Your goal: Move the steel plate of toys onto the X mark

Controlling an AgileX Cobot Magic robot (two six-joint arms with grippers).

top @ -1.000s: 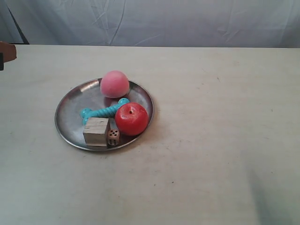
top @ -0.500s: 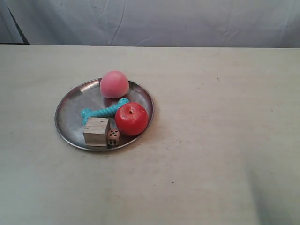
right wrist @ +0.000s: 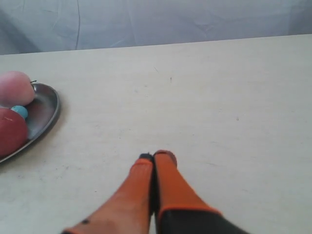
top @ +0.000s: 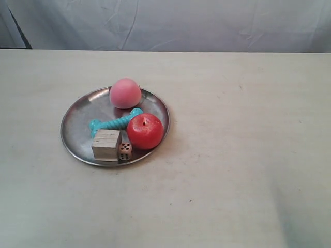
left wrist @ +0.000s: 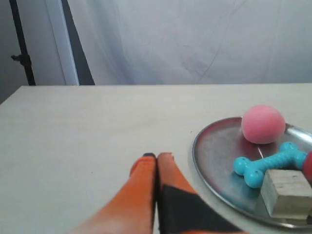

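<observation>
Steel plate (top: 77, 129) w/ 5 toys (top: 145, 131) — same spot

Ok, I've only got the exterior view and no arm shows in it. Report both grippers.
Observer: The left gripper is shut, jaws pressed together, holding nothing.
Operator: Place it against the plate.
Observer: It sits apart from the rim of the steel plate, not touching it.
Operator: Now the right one.
Observer: The right gripper is shut too and empty, well apart from the plate, on the side where the red apple lies.
</observation>
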